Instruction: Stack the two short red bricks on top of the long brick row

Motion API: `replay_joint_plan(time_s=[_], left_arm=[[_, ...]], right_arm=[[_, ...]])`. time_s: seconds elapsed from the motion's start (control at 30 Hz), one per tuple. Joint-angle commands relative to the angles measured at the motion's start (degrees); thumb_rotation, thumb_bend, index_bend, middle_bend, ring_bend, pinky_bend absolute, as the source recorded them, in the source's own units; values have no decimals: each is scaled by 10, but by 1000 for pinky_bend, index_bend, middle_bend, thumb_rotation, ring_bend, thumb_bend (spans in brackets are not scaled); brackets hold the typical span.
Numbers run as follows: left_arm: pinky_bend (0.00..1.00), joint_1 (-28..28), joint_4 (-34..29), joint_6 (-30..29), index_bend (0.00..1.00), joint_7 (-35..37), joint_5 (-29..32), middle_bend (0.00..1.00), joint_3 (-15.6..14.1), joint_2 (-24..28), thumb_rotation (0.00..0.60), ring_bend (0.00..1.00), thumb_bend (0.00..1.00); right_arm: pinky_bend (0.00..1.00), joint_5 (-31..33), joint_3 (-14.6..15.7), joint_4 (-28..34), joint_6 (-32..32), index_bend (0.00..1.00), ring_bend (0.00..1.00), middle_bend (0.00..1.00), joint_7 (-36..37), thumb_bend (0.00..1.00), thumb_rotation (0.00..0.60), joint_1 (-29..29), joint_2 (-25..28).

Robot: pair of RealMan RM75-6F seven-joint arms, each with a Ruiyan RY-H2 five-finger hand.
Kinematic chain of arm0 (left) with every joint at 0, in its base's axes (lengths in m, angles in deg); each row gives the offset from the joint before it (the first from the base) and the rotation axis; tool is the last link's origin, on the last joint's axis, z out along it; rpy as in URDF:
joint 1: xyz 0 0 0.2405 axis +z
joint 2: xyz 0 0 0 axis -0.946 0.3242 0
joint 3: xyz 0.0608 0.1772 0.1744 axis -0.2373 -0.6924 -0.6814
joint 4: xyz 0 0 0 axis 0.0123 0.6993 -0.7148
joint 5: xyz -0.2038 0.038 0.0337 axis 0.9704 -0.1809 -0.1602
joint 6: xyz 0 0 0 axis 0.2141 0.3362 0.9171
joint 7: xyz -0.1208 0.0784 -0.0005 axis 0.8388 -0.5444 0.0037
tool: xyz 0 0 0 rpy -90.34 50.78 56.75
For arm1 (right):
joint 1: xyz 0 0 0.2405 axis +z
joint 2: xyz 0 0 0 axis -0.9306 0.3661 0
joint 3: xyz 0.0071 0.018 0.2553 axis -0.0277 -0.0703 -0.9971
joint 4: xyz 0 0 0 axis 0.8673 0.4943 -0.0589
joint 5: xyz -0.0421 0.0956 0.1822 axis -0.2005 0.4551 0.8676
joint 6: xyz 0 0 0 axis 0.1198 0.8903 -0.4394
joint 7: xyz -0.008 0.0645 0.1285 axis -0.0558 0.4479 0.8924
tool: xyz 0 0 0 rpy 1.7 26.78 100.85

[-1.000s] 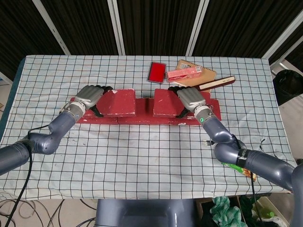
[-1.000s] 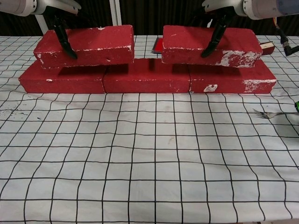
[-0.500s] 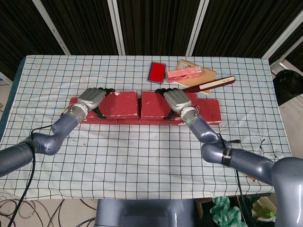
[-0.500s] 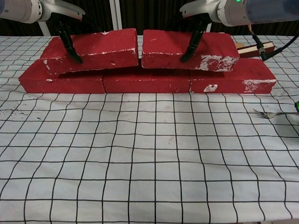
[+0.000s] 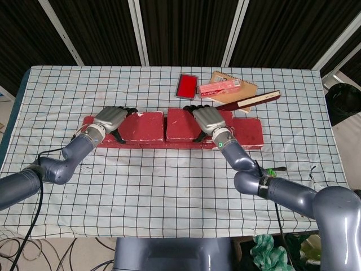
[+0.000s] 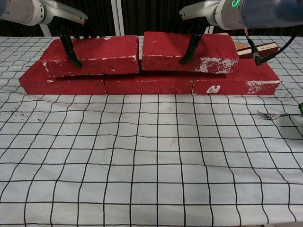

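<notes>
I see the table [image 5: 169,192] under its black-gridded white cloth [image 6: 142,165] carrying the long brick row [image 6: 149,82] across the middle, a red case [image 5: 186,86], a pink box [image 5: 219,87] and notebooks [image 5: 248,96] behind it, and a fork [image 6: 274,114] toward my right edge.

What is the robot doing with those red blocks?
It is stacking bricks. Its left hand grips the left short brick and its right hand grips the right short brick. Both bricks are held just above the long brick row, side by side near the middle with only a thin gap between them. The hands have not let go yet. Behind the bricks lie some books and a red case.
</notes>
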Motion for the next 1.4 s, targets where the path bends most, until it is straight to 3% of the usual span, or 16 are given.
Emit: replay_joint_plan(time_s=[0.03, 0.5, 1.4], left_arm=[[255, -9, 5, -3, 164, -8, 7, 231, -8, -6, 600, 125, 166], [251, -38, 39, 1, 164, -11, 53, 230, -30, -33, 600, 125, 166], [249, -52, 41, -5, 163, -9, 68, 229, -50, -41, 600, 125, 166]], right_arm=[[315, 2, 3, -3, 0, 249, 266, 260, -3, 261, 600, 3, -2], [315, 6, 12, -21, 4, 249, 266, 260, -7, 260, 600, 7, -10], [314, 17, 22, -20, 5, 250, 265, 260, -11, 263, 600, 12, -14]])
